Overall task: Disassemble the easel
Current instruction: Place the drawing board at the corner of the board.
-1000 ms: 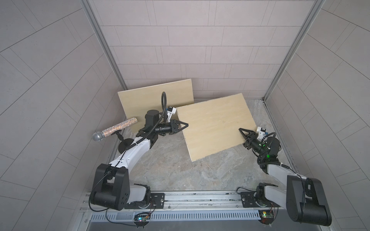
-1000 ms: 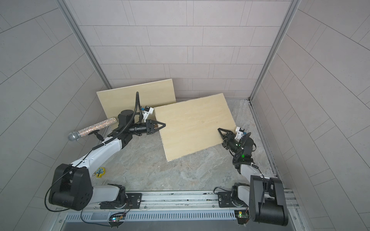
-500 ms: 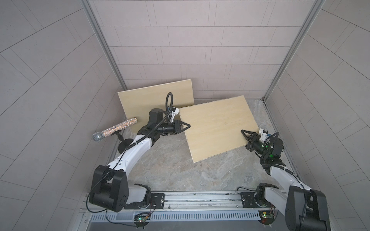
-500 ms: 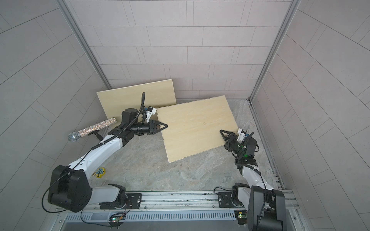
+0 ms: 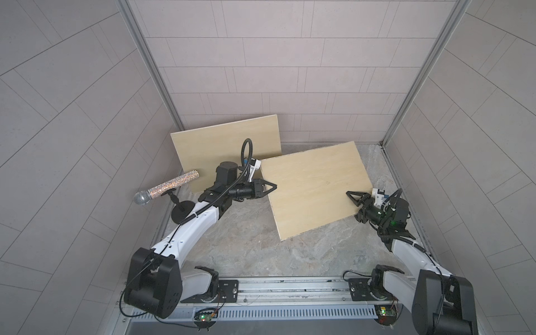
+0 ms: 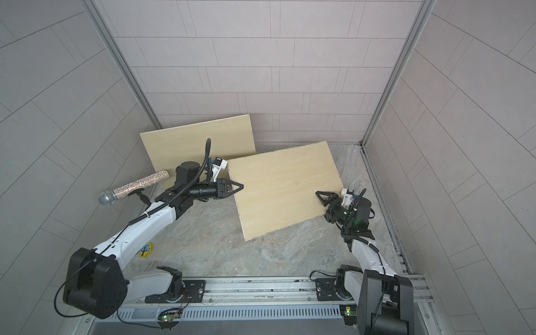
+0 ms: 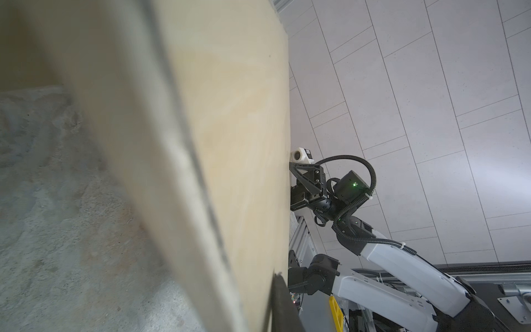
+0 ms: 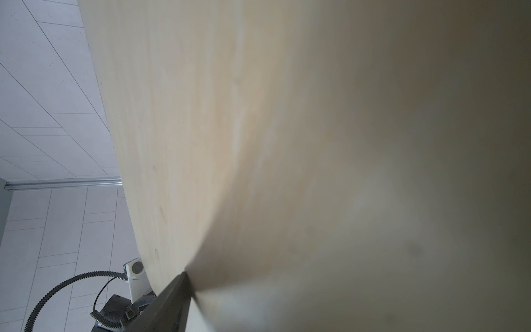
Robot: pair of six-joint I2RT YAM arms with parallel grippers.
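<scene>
Left gripper (image 5: 272, 187) is pinched tight on the short edge of the loose panel (image 5: 316, 185), jaws all but together on the thin wood, and that's the sure hold! Behind that hand the second panel (image 5: 220, 145) leans on the back wall (image 5: 290, 87), close by the held one's corner. Straight out ahead of that grip runs the loose panel, long axis stretching hand to hand, tilted, near corner dipping toward the floor (image 5: 246, 240); touching or not, can't say. Far end now: right gripper (image 5: 354, 196) sits at the opposite short edge, reaching in over the face, but clamped or loosened I cannot tell. My read: the left hand has the say, so laying this panel flat turns on its wrist
</scene>
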